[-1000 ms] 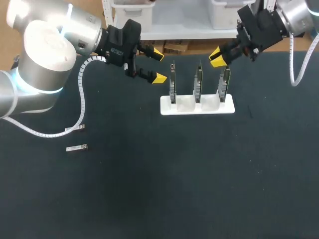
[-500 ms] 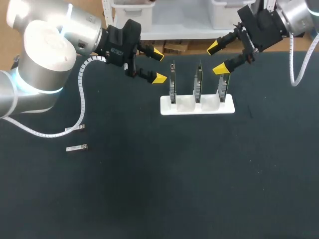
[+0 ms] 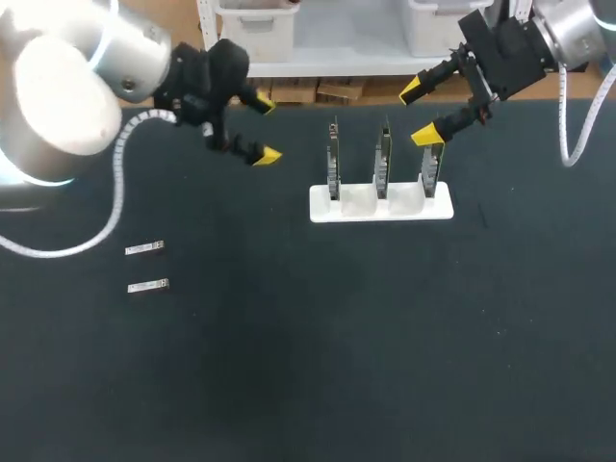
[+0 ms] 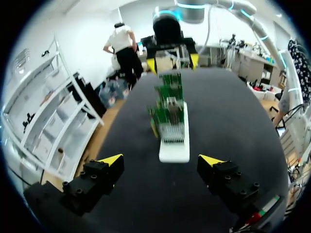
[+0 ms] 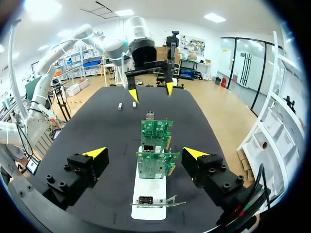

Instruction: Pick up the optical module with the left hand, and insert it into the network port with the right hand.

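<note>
Two small silver optical modules (image 3: 144,248) (image 3: 148,286) lie flat on the dark table at the left; the right wrist view shows them far ahead (image 5: 120,106) (image 5: 134,104). A white stand (image 3: 380,206) holds three upright green network cards (image 3: 333,159) (image 3: 383,154) (image 3: 432,162). My left gripper (image 3: 265,129) hangs open and empty, left of the stand and up-right of the modules. My right gripper (image 3: 420,112) is open and empty just above the rightmost card. In the right wrist view the cards (image 5: 155,162) stand in a row ahead of my right gripper (image 5: 145,154).
In the left wrist view the stand (image 4: 174,145) and cards (image 4: 167,102) line up ahead of my left gripper (image 4: 160,162), with my right gripper (image 4: 172,60) beyond them. A white cable (image 3: 115,192) loops from the left arm over the table.
My right gripper went from nearly shut at the rightmost card's top to wide open. My left arm swung left, away from the stand, uncovering the upper module.
</note>
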You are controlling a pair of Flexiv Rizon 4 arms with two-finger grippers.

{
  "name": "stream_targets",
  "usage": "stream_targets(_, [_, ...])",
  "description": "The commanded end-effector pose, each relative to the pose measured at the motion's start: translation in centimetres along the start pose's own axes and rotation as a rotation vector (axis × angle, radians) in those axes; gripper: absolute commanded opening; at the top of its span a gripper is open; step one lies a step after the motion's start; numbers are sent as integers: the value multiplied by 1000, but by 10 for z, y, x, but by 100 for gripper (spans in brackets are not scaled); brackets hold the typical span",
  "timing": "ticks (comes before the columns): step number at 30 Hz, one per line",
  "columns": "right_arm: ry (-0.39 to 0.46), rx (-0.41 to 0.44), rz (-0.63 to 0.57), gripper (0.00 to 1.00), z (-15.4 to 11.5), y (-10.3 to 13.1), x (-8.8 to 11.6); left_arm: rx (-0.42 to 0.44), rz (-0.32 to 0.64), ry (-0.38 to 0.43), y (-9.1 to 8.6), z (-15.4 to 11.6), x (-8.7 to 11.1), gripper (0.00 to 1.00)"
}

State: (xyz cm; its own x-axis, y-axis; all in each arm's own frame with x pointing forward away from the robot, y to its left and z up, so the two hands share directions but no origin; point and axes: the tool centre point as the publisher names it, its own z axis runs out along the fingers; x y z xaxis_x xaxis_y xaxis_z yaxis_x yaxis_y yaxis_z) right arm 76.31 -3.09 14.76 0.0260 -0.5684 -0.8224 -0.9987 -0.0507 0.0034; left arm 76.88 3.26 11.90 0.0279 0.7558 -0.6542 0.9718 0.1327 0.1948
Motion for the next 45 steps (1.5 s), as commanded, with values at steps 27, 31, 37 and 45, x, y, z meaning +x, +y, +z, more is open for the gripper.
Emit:
stream_targets(27, [-2, -1, -1, 100, 0, -1, 0, -132, -30, 463, -48, -34, 68, 100])
stream_targets(31, [-2, -1, -1, 100, 0, -1, 0, -147, -31, 561, -56, -28, 99, 100])
stream_targets(37, [-2, -1, -1, 100, 0, -1, 0, -114, -185, 650, -57, -40, 152, 100])
stream_targets(45, [-2, -1, -1, 100, 0, -1, 0, -141, -255, 670, -50, -62, 171, 100])
